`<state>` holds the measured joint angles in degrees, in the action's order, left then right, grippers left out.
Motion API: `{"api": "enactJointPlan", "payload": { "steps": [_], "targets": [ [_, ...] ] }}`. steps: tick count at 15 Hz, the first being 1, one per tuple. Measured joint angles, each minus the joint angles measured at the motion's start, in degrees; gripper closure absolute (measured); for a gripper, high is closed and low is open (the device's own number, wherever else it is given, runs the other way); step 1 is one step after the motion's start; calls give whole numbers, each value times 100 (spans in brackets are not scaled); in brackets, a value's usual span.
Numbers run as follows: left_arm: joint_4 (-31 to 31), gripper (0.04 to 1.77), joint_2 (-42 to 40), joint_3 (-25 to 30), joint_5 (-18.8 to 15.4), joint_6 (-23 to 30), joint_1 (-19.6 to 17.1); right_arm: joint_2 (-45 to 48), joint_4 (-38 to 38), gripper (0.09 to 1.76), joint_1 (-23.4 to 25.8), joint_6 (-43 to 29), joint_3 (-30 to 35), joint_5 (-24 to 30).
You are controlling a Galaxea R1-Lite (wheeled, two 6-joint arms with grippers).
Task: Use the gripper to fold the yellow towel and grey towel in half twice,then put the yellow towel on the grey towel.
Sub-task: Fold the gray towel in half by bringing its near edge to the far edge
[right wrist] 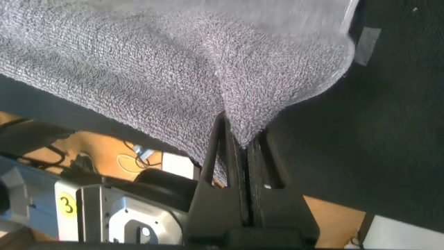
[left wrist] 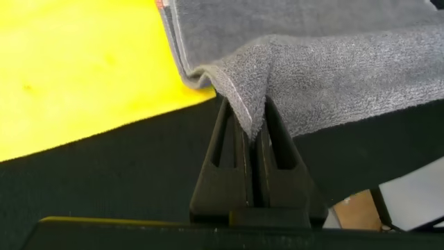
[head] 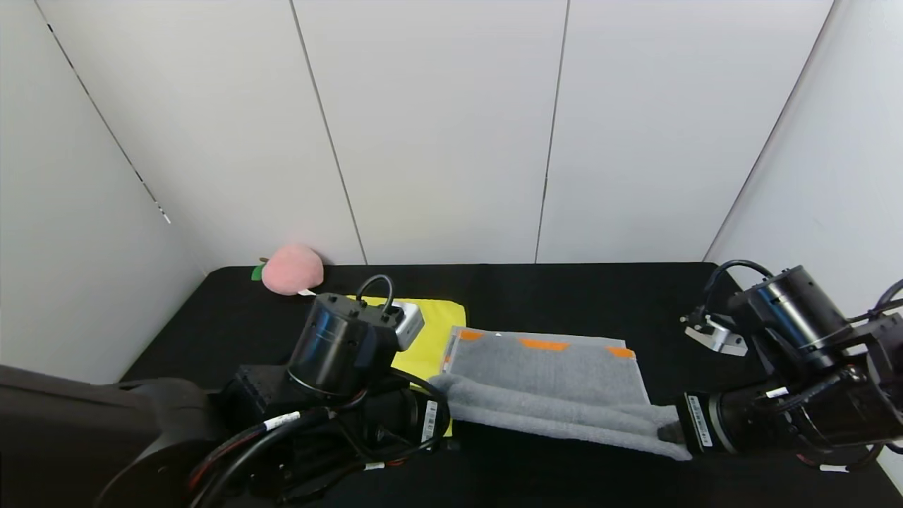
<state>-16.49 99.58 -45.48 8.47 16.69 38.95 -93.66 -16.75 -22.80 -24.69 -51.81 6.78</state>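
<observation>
The grey towel lies across the middle of the black table, orange patches along its far edge, its near edge lifted. My left gripper is shut on the towel's near left corner. My right gripper is shut on the near right corner. The yellow towel lies flat to the left of the grey towel, partly hidden behind my left wrist; it also shows in the left wrist view.
A pink plush peach sits at the far left corner by the wall. White walls close the table at the back and both sides. The table's front edge is just behind both grippers.
</observation>
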Motion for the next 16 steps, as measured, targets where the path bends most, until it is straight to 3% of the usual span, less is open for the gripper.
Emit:
{"api": "enactJointPlan", "payload": {
  "steps": [9, 16],
  "targets": [
    [-17, 167, 1187, -884, -2, -172, -345, -1062, 290, 171, 233, 99, -601, -33],
    [-26, 167, 1477, -1334, -385, -276, -590, -1458, 455, 171, 463, 252, -902, -22]
  ]
}}
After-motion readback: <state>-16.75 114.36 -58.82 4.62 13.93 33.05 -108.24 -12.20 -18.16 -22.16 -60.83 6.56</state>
